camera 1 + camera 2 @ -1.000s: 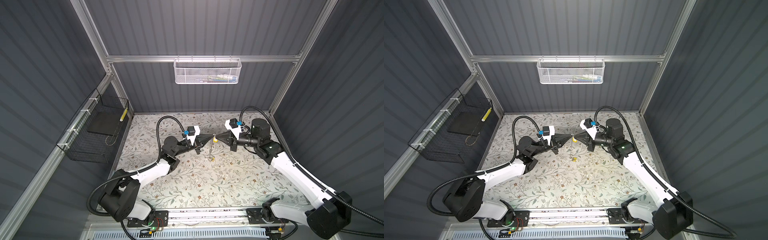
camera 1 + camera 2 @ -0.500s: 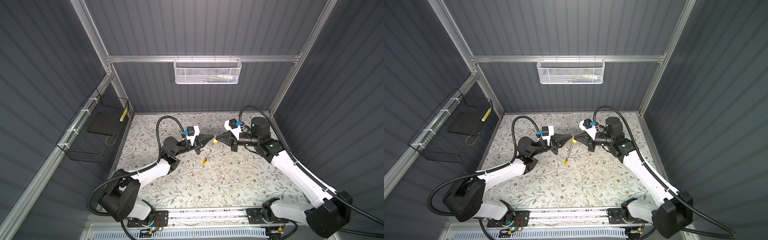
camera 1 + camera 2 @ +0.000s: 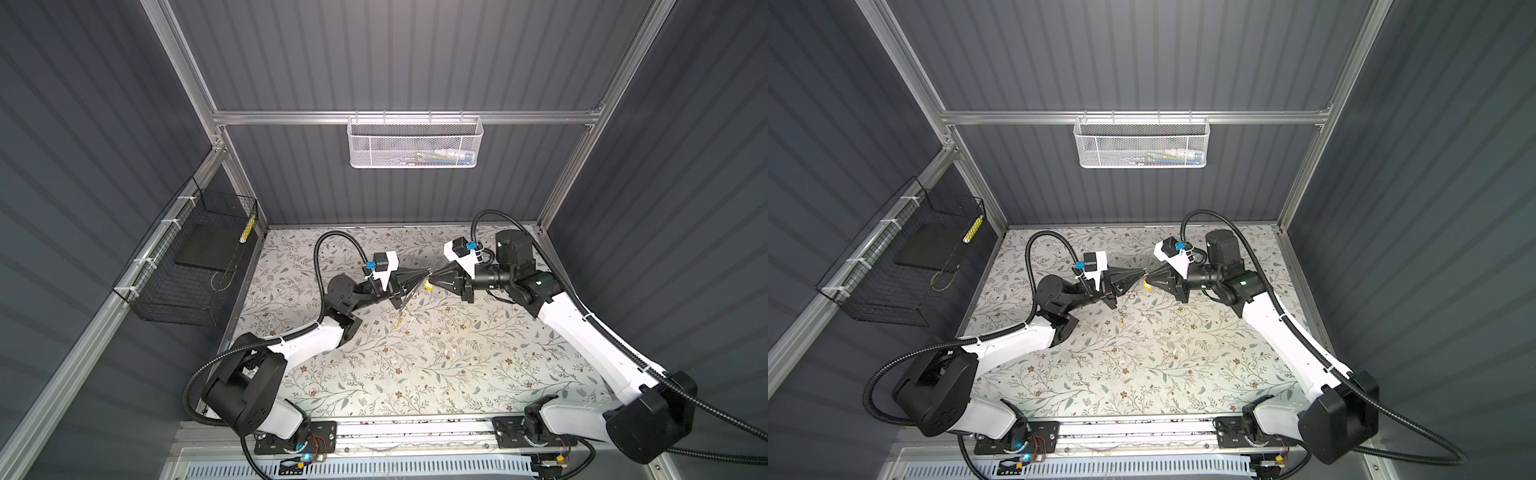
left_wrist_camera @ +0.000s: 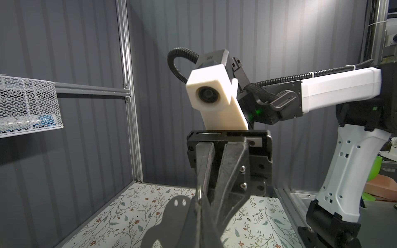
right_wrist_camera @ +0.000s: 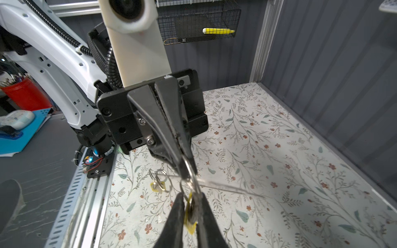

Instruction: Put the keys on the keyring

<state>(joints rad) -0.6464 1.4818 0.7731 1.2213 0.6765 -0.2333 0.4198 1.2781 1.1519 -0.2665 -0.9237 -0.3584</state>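
Likely a robotics lab test cell: aluminium frame [image 3: 407,117], grey panel walls [image 3: 374,54], wire basket [image 3: 413,145], robot arms [image 3: 582,332].

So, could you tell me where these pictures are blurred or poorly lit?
Right wrist view: a faint grey streak smears across the table, probably motion blur, and the right gripper looks soft, being so close. Left wrist view: the keyring is a thin, shiny sliver. In both top views the table is brightest near the front; the walls are dim.

no legible text, labels, numbers or signs anywhere
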